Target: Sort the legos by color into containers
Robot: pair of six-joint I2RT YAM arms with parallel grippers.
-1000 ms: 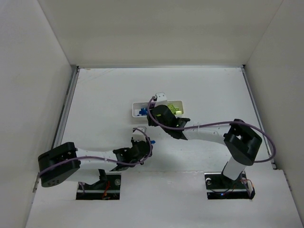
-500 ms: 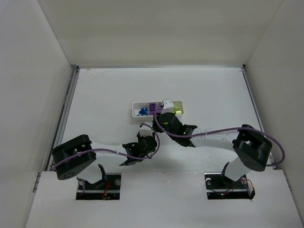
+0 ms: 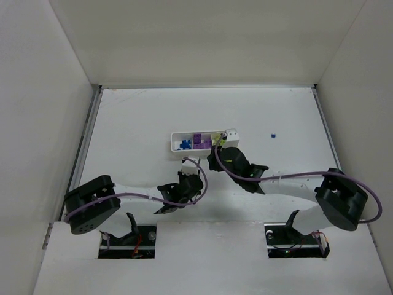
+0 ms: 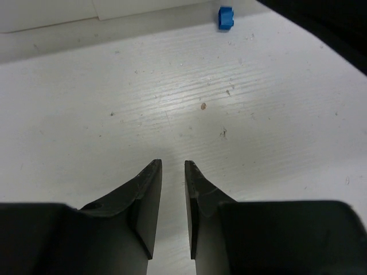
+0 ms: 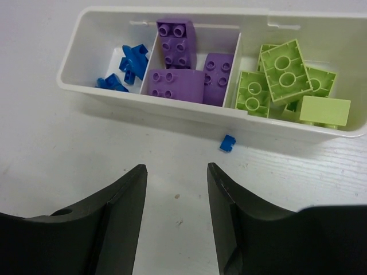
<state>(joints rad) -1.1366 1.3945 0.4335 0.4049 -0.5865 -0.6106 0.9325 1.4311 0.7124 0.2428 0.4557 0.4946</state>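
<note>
- The right gripper (image 5: 176, 172) has its fingers well apart with nothing between them, hovering over bare table (image 5: 69, 143) just short of the tray.
- The left gripper (image 4: 173, 172) has its fingers almost together, a thin slit left between them, and it holds nothing.
- A stray blue piece (image 5: 227, 142) lies ahead of the right gripper and a little to its right, on the table just beside the tray's near wall. It sits roughly below the divider between the purple and green compartments.
- From the left wrist view, the same piece (image 4: 226, 17) lies farther ahead and off to the right, so the right arm looks the nearer one for the pick.
- The piece is tiny, bright blue and slightly askew to the wall; it is too small to show a clear long axis.
- The tray (image 5: 183, 113) holds blue pieces (image 5: 127, 66) in its left compartment, purple blocks (image 5: 178, 40) in the middle and lime-green bricks (image 5: 285, 69) on the right.
- A second blue piece (image 3: 272, 133) lies on the table well apart from the tray, on the right arm's side.
</note>
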